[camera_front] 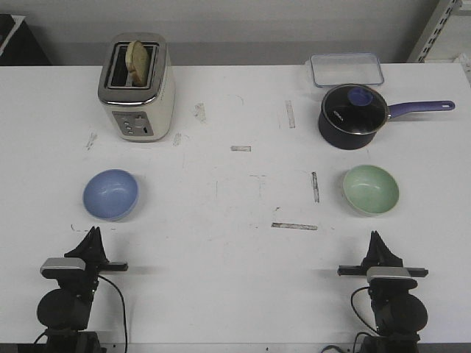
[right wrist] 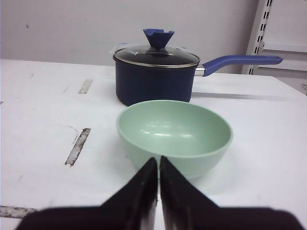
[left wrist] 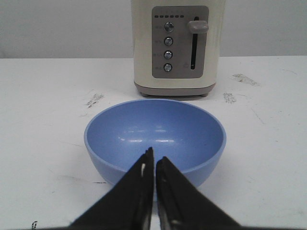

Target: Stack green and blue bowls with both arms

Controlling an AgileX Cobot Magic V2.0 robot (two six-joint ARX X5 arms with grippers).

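The blue bowl (camera_front: 110, 194) stands upright and empty on the left of the white table. The green bowl (camera_front: 371, 190) stands upright and empty on the right. My left gripper (camera_front: 93, 235) is shut and empty, near the table's front edge, just short of the blue bowl (left wrist: 154, 136). In the left wrist view the left gripper (left wrist: 154, 158) points at the bowl's near rim. My right gripper (camera_front: 376, 238) is shut and empty, just short of the green bowl (right wrist: 175, 132). In the right wrist view the right gripper (right wrist: 159, 160) points at that bowl's near wall.
A cream toaster (camera_front: 137, 85) with a slice of bread in it stands behind the blue bowl. A dark saucepan (camera_front: 353, 115) with a glass lid and purple handle stands behind the green bowl. A clear lidded box (camera_front: 346, 71) lies at the back right.
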